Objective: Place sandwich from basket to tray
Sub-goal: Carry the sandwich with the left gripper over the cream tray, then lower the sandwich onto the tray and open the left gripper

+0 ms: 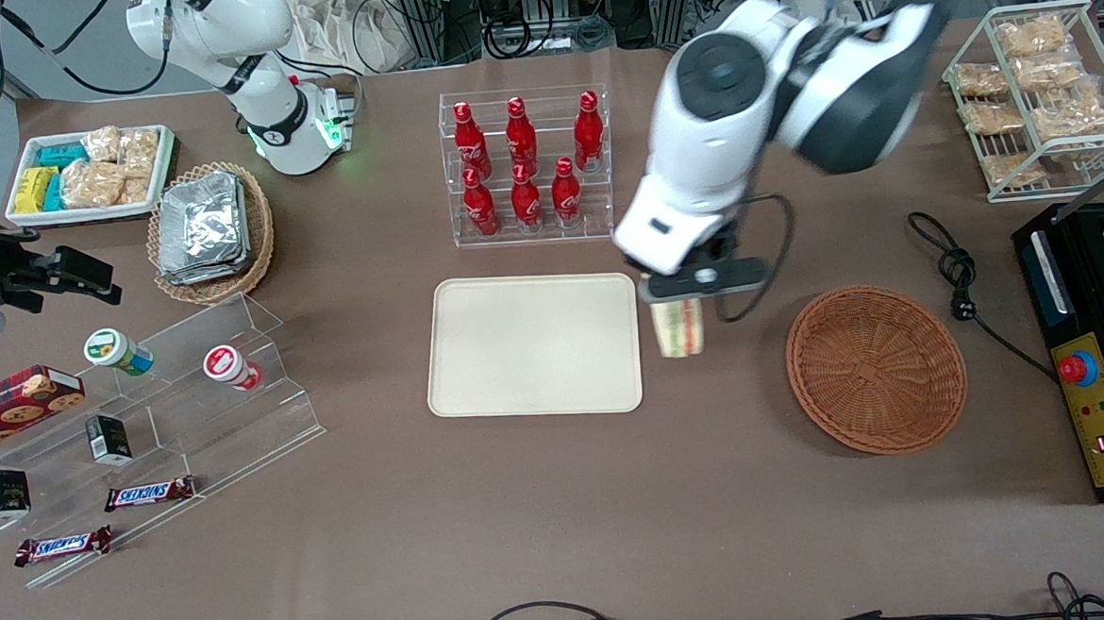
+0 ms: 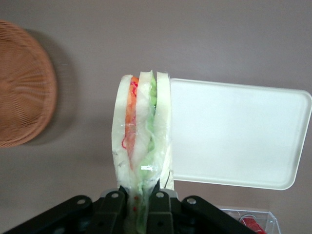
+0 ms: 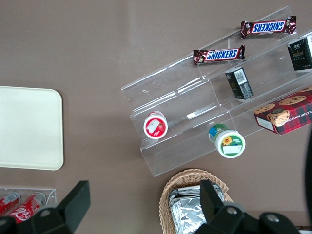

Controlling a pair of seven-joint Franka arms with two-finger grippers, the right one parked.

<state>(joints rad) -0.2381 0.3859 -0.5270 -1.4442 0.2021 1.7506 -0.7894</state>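
we see the end effector (image 1: 677, 296) clamped on the sandwich (image 1: 679, 329), which hangs above the counter (image 1: 543, 499) just beside the tray (image 1: 533, 345), at the tray's edge toward the working arm's end; the basket (image 1: 875, 369) sits apart, nearer that end; in the wrist view the fingers (image 2: 158, 207) pinch the sandwich (image 2: 141, 126) at one end.
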